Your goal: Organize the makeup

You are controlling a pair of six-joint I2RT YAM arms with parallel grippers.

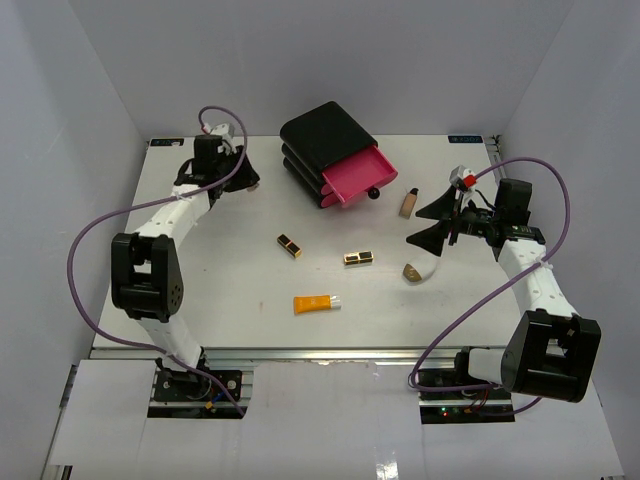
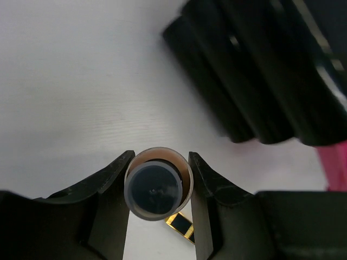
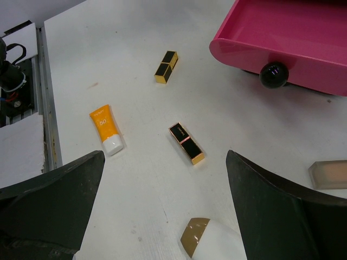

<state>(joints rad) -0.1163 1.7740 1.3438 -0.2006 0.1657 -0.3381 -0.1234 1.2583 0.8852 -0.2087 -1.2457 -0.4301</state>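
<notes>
Grips a round bottle (image 2: 157, 187) in the left gripper (image 2: 160, 157), over at the far left of the table (image 1: 230, 300), near the black box (image 1: 325, 135). Has the fingers (image 2: 116, 179) partly closed and pressed on both sides of it, likely so as not to let it slip on the way to the open pink drawer (image 1: 358, 175). Points the dark cap straight at the wrist camera, with the long way running off behind it, so shows only a round end. Cannot tell if the bottom touches the table. Holds the right gripper (image 3: 165, 156) wide open, with nothing in it, high above the egg-shaped piece (image 3: 209, 241), likely ready to grab that one. Leaves the left lipstick tube (image 1: 290, 245), the middle lipstick tube (image 1: 358, 258), the orange tube (image 1: 317, 303) and the tan bottle (image 1: 408, 203) lying loose on the table, not yet put away.
</notes>
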